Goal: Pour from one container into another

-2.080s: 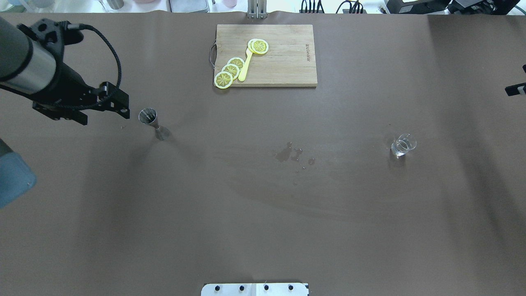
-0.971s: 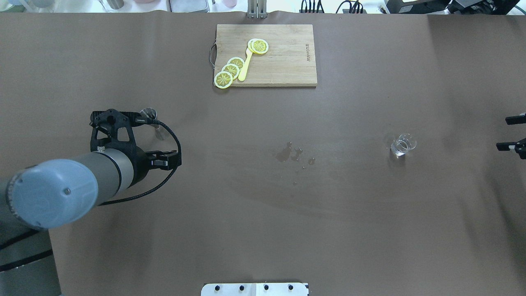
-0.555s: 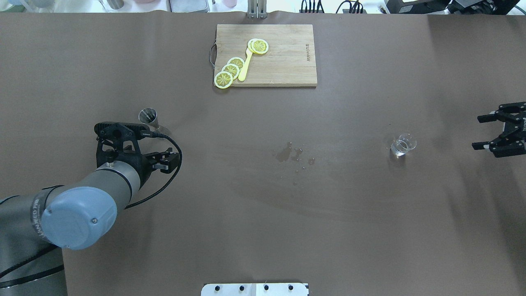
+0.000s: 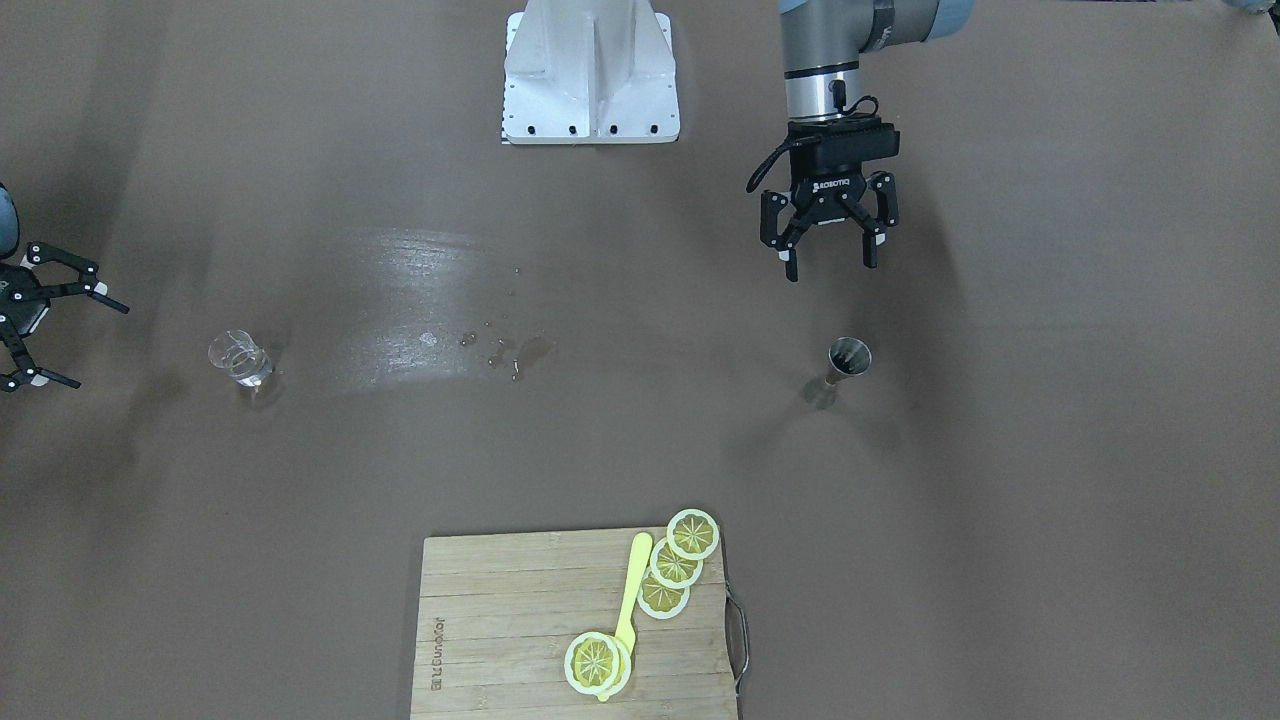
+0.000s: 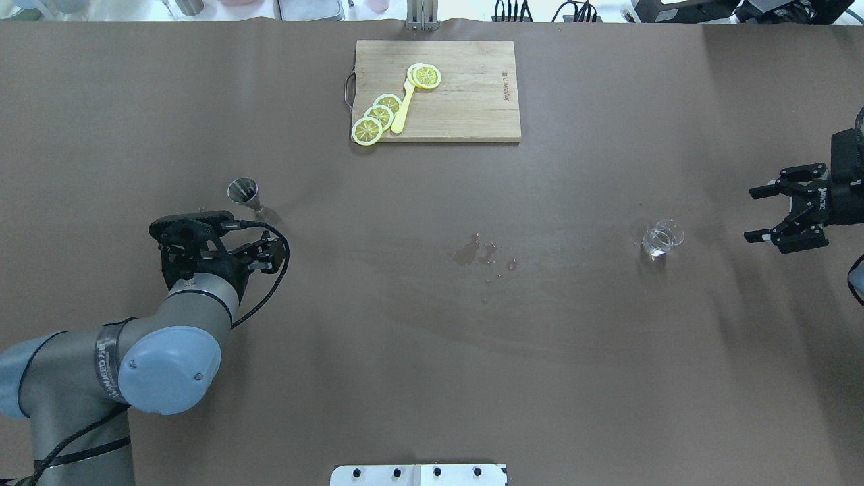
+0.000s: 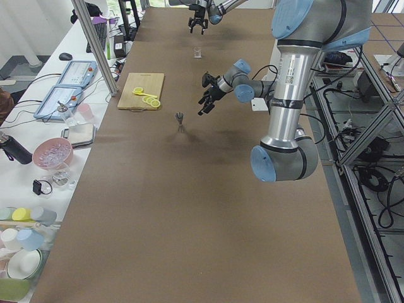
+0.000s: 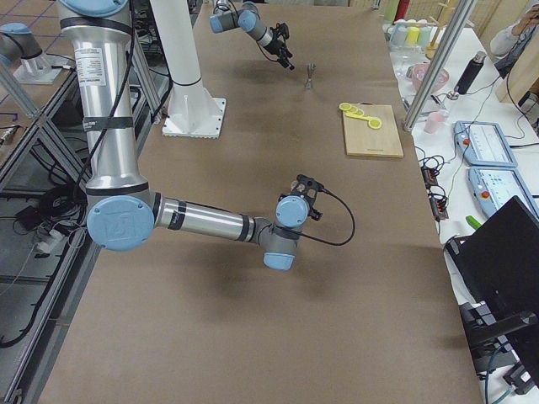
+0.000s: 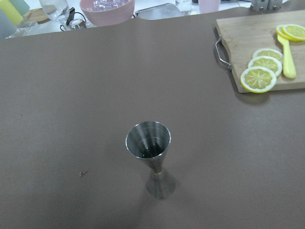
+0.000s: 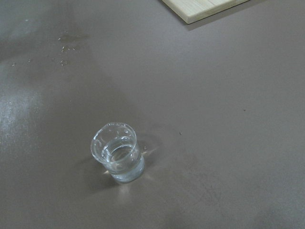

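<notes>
A: Where are the containers, and how many?

B: Two. A steel jigger point(image 5: 243, 190) stands upright in the left half of the counter point(image 5: 432, 351), about midway between the robot's edge and the far edge. Its upper cup looks dark inside; I cannot tell whether it holds anything. A small clear glass point(image 5: 662, 237) with a little clear liquid in it stands upright in the right half, well apart from the jigger.

A: And the arms?

B: Two arms, neither holding anything. The left gripper point(image 4: 830, 265) sits on the robot's side of the jigger, near it but not touching, jaws spread apart and pointed toward it. The right gripper point(image 5: 750, 214) is near the counter's right end, jaws apart as well and facing the glass, with a clear gap between them.

A: Anything between the containers?

B: One small wet patch point(image 5: 467, 254) with a scatter of droplets around it, close to the middle of the counter.

A: What else is there?

B: One wooden cutting board point(image 5: 472, 108) with a metal handle, at the middle of the far edge. On it lie lemon slices point(image 5: 380, 115): three overlapping in a row at the board's corner, and what looks like two more stacked further in, so five. A single yellow utensil point(image 5: 403, 108) lies between the two groups. The robot's white base plate point(image 5: 418, 474) sits at the middle of the near edge.
</notes>
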